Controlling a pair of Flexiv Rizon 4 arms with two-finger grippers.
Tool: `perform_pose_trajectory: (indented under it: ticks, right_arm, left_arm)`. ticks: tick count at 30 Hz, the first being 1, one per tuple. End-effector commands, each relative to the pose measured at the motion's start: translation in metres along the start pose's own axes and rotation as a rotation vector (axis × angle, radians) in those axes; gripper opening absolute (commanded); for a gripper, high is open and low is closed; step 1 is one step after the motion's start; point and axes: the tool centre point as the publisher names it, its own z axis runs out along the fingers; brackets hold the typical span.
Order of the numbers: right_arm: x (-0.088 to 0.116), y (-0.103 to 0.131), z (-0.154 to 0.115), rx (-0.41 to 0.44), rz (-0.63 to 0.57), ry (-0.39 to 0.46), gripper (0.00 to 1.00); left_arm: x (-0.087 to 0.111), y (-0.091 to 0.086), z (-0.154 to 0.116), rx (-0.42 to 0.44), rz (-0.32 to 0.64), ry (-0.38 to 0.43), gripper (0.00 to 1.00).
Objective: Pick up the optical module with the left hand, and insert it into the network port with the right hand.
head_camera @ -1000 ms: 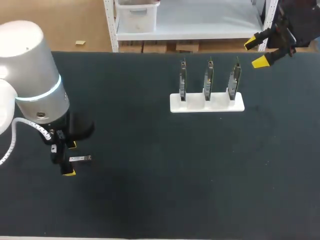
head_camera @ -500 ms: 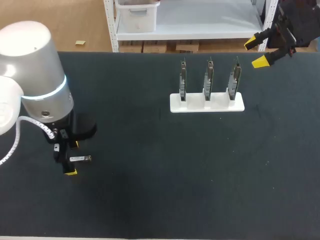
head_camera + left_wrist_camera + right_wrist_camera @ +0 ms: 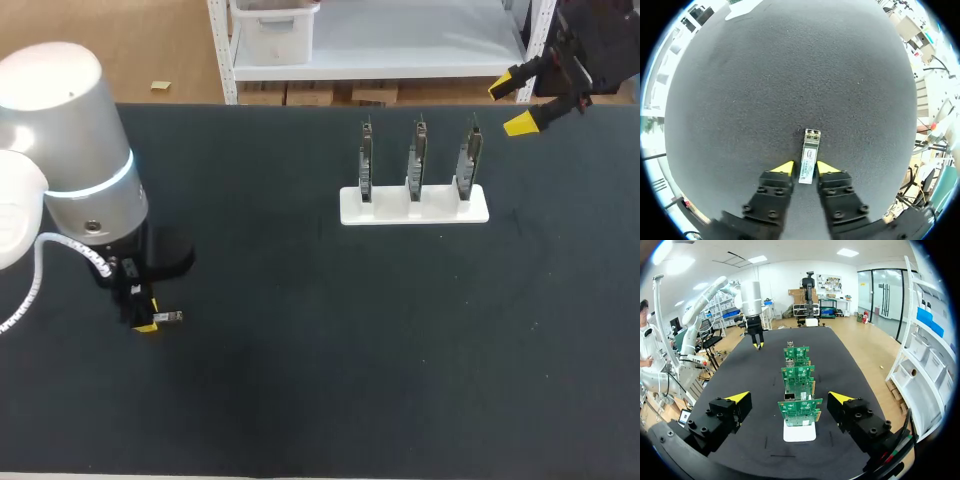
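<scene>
Pinching the optical module (image 3: 808, 159) on the table (image 3: 790, 75) with the left gripper (image 3: 805, 167); hovering the right gripper (image 3: 510, 105) wide open.

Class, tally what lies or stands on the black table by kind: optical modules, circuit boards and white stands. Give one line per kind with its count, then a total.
Optical module: 1
Circuit boards: 3
White stand: 1
Total: 5
</scene>
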Motion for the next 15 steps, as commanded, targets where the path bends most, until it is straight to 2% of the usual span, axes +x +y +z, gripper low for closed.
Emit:
perform_pose_trajectory:
  ticks: [1,8,15]
  right_arm:
    - [0.0,0.002,0.0,0.005,0.0,0.001,1.0]
    - [0.0,0.002,0.0,0.005,0.0,0.001,1.0]
    - [0.0,0.002,0.0,0.005,0.0,0.001,1.0]
  left_arm:
    - [0.0,0.0,0.006,0.006,-0.001,0.003,0.0]
    - [-0.009,0.003,0.002,-0.011,0.004,-0.005,0.0]
    - [-0.037,0.019,-0.022,-0.099,0.033,-0.067,0.0]
